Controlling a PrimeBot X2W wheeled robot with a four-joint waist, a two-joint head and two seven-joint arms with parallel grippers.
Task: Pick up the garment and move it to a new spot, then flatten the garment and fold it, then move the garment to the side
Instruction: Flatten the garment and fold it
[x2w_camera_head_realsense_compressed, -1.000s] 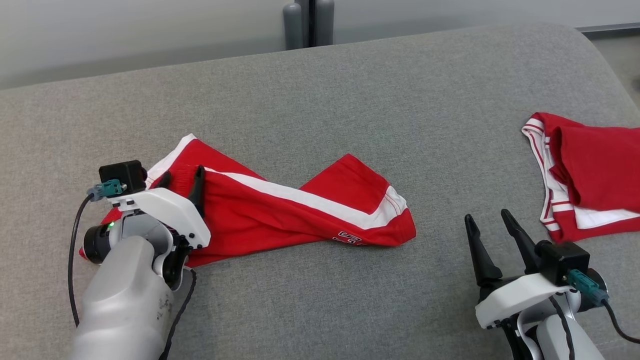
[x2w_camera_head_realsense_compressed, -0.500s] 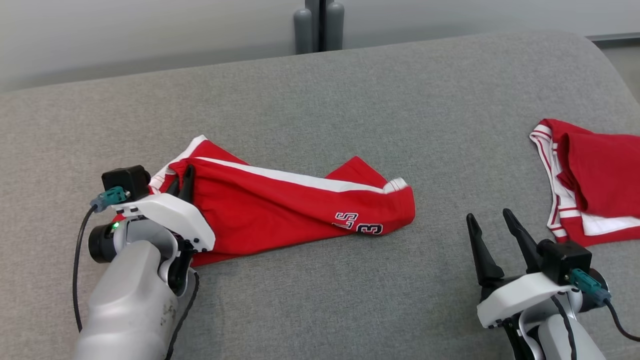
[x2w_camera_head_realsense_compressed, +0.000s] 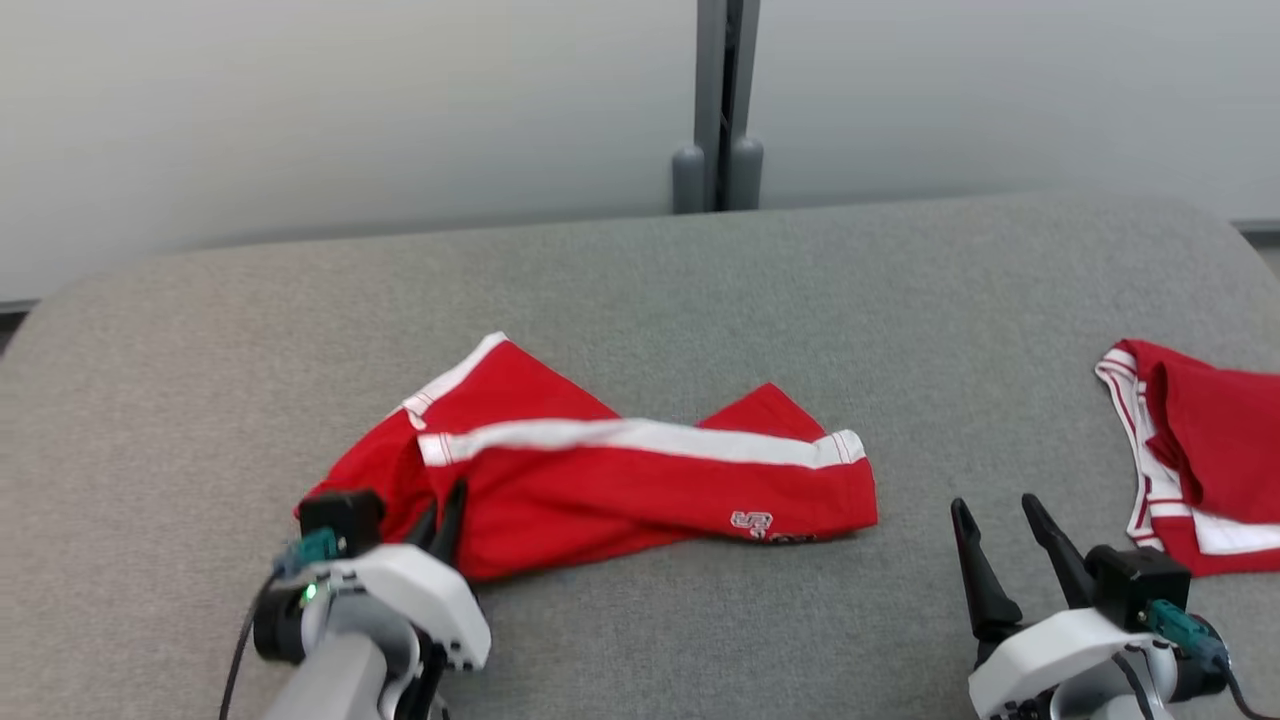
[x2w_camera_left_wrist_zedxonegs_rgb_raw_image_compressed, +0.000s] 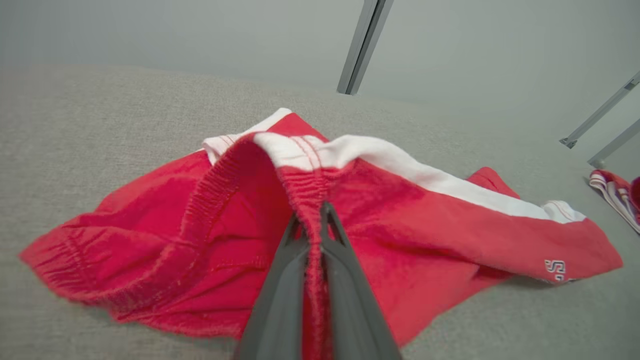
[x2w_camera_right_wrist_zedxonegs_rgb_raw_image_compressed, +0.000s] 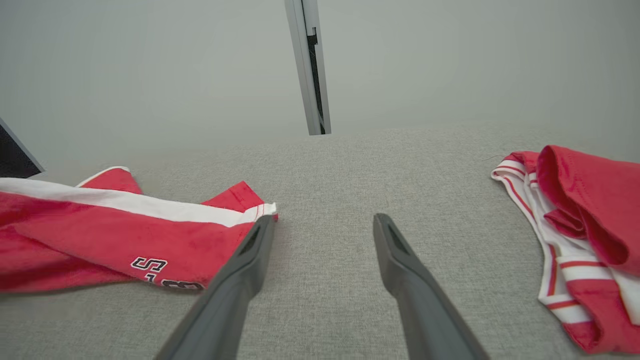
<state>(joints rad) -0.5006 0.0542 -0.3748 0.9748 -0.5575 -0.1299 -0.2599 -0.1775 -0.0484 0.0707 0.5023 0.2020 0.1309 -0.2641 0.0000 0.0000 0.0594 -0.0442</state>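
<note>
Left end effector (x2w_camera_left_wrist_zedxonegs_rgb_raw_image_compressed: 311, 216) tight on shorts (x2w_camera_left_wrist_zedxonegs_rgb_raw_image_compressed: 450, 235)

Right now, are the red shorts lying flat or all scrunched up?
Scrunched up. The red shorts are twisted and folded over themselves, and the left hand pinches their waistband into a raised ridge.

Red shorts (x2w_camera_head_realsense_compressed: 600, 495) bear an outlined "S" at their 4 o'clock corner; characters beneath are unreadable

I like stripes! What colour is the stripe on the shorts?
The stripe is white; left wrist view shows it best.
</note>
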